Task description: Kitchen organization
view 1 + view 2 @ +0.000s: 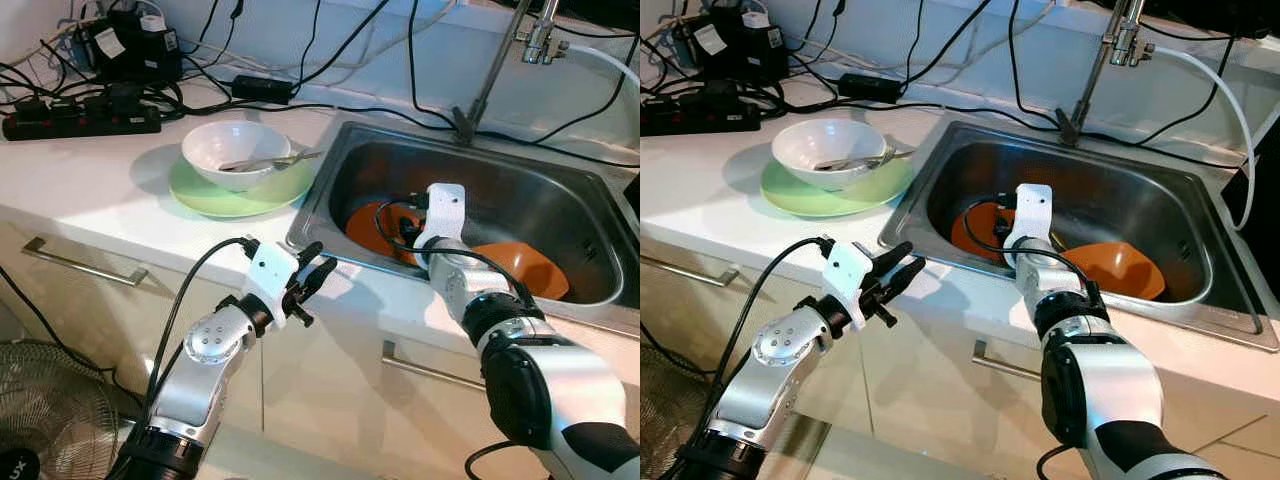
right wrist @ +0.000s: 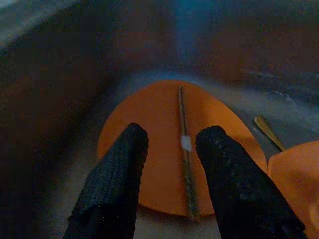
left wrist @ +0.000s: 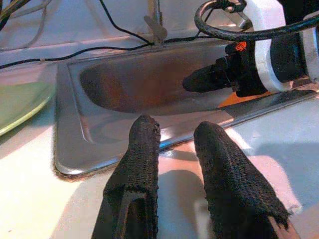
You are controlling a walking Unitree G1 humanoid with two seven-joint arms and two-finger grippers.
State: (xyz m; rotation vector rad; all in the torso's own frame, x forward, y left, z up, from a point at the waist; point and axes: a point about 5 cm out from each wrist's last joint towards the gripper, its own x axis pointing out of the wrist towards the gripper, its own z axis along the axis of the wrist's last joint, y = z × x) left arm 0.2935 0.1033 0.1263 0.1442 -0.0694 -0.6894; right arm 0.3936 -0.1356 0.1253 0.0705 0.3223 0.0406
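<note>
In the steel sink point(image 1: 520, 200) lie an orange plate point(image 2: 159, 149) and, to its right, an orange bowl point(image 1: 525, 265). A thin metal utensil point(image 2: 186, 164) rests across the plate. My right gripper point(image 2: 172, 137) hangs low in the sink just above the plate, open, with the utensil below the gap between its fingers. My left gripper point(image 1: 318, 265) hovers over the counter's front edge by the sink's left front corner, open and holding nothing. On the counter to the left, a white bowl point(image 1: 235, 150) with a spoon point(image 1: 270, 160) sits on a green plate point(image 1: 215, 195).
A faucet point(image 1: 495, 65) rises behind the sink. A power strip point(image 1: 80, 118), adapters and tangled cables crowd the counter's back left. A gold utensil point(image 2: 269, 132) lies beside the orange plate. Below the counter are drawer handles point(image 1: 85, 262) and a floor fan point(image 1: 50, 410).
</note>
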